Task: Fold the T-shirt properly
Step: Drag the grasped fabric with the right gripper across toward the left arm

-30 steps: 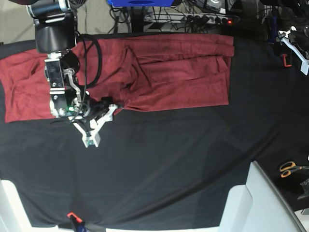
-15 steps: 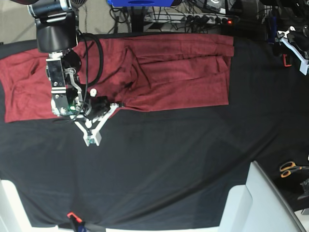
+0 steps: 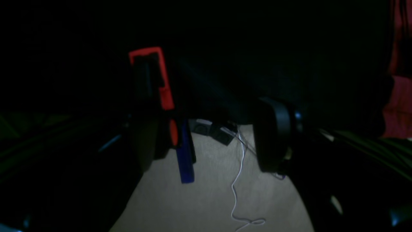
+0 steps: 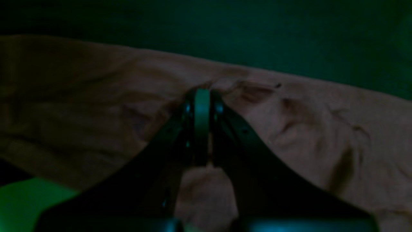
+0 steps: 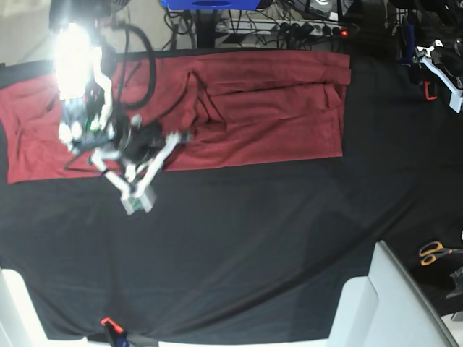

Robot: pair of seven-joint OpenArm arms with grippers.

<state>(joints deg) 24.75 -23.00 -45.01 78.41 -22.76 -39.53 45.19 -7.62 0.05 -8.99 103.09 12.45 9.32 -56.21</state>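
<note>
Base view: we read no writing or brand anywhere. The T-shirt [image 5: 239,108] lies spread across the far half of the black cloth sheet [image 5: 253,246], a plain brick-red knit with creases near its middle and a straight near edge. The right gripper [image 5: 181,137] reaches over it from the view's left, under a bright glare. The left gripper [image 5: 439,69] sits at the far right edge, off the shirt. Orange-handled scissors [image 5: 434,251] lie near the right edge.

Left wrist view: very dark; the left gripper's jaws stand apart above pale floor, holding nothing. A red strip of T-shirt [image 3: 397,103] shows at right.

Right wrist view: the right gripper [image 4: 202,93] has its jaws pressed together, holding nothing, above the T-shirt [image 4: 305,122]
</note>
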